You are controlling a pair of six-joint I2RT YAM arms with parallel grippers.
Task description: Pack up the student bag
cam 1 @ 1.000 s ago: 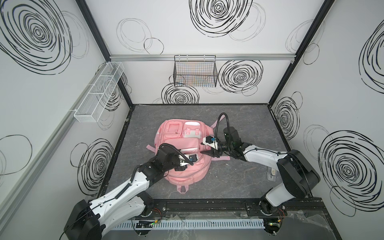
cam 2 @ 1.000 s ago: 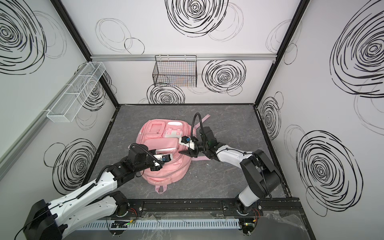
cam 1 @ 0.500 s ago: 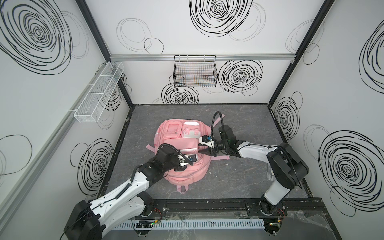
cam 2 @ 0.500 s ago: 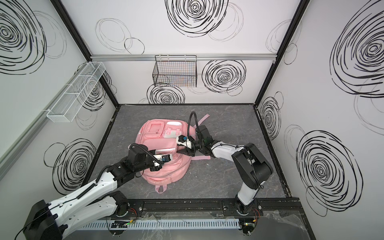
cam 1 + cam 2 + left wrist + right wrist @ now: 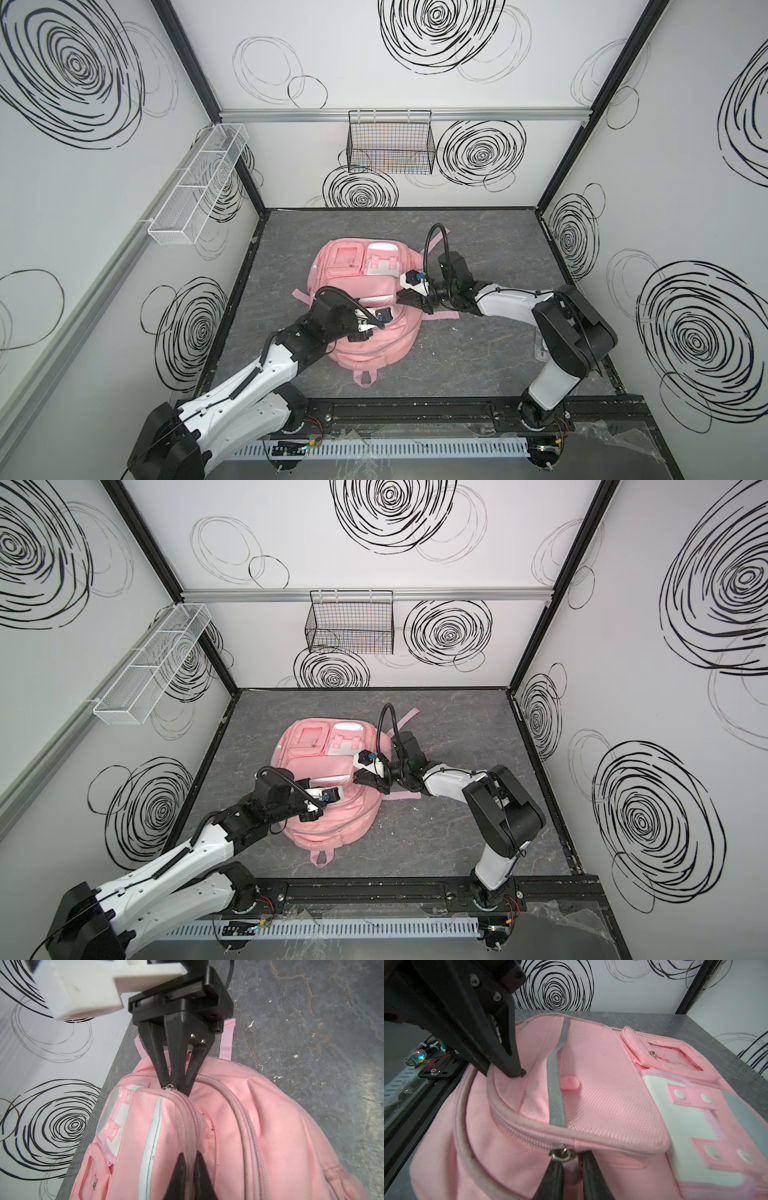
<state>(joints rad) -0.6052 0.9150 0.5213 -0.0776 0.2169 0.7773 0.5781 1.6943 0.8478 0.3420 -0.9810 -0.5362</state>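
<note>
Reaching farther left, the right gripper (image 5: pixel 402 297) now sits at the right edge of the bag (image 5: pixel 386 345), its jaws closer together than a second ago. The left gripper (image 5: pixel 361 332) has not shifted.

In both top views the bag (image 5: pixel 345 820) lies flat, pockets up, mid-table (image 5: pixel 478 357), with both grippers on it.

From the left wrist, the left gripper (image 5: pixel 189 1155) is clenched on a fold of the bag (image 5: pixel 270 1126) beside a zip. At the far end of that zip the right gripper (image 5: pixel 176 1087) meets the zip pull (image 5: pixel 169 1086).

From the right wrist, the right gripper (image 5: pixel 572 1169) is closing on the zip pull (image 5: pixel 571 1164) between its fingers (image 5: pixel 556 1180). The left gripper (image 5: pixel 517 1071) nips the bag (image 5: pixel 602 1095) at the pocket's edge.
</note>
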